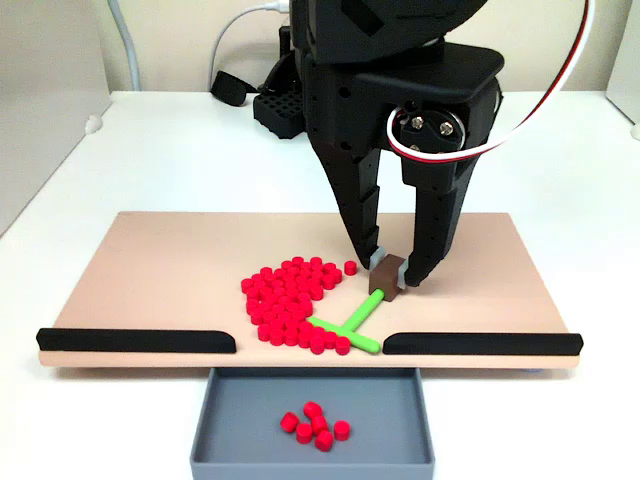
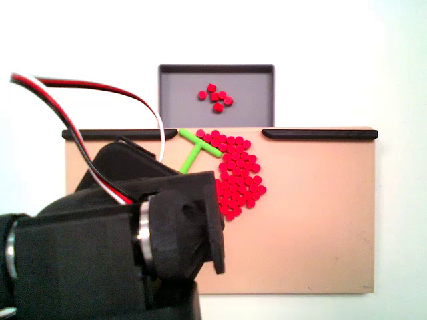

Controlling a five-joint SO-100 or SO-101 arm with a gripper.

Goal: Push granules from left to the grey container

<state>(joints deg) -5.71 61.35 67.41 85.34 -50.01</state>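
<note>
Gripper (image 1: 398, 275) was clamped on the brown handle block (image 1: 386, 278) of the green T pusher (image 1: 348, 326), granules (image 1: 290, 300) piled loose just beside its crossbar, a few already in the grey container (image 1: 230, 420); light, roll-prone pellets, so sweep, don't grasp.

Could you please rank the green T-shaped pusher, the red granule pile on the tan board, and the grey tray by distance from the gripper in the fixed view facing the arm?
1. Green T-shaped pusher: its brown handle block sits between the jaws of the gripper.
2. Red granule pile: left, on the board.
3. Grey tray: below the board's front edge.
</note>
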